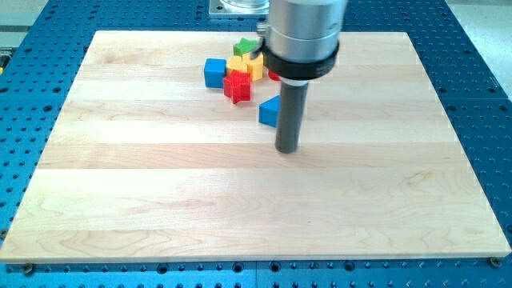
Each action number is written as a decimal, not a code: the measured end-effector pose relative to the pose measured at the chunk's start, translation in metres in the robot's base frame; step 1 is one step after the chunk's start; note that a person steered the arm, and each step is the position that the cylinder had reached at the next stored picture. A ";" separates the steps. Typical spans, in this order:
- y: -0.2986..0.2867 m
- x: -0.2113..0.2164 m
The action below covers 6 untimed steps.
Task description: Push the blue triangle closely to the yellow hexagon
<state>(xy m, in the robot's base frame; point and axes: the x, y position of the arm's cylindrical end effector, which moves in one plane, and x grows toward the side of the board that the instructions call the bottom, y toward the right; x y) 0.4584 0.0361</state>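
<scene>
Pale matt wooden board [240, 200], seemingly smooth

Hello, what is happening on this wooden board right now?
A robot arm with a dark rod is pushing small blocks on a wooden board. My tip stands just right of and slightly below the blue triangle. The yellow hexagon sits up-left in a cluster with a blue cube, red star and green block. The triangle is still apart.

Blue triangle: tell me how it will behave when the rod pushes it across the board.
The blue triangle looks rigid and squat, so it probably slides rather than tips. The wooden board looks smooth, so it should move easily. With my tip beside its lower right and angled faces, it may rotate if pushed off-centre.
</scene>
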 end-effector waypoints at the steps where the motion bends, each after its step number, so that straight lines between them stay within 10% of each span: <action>1: -0.004 -0.049; 6: -0.080 -0.088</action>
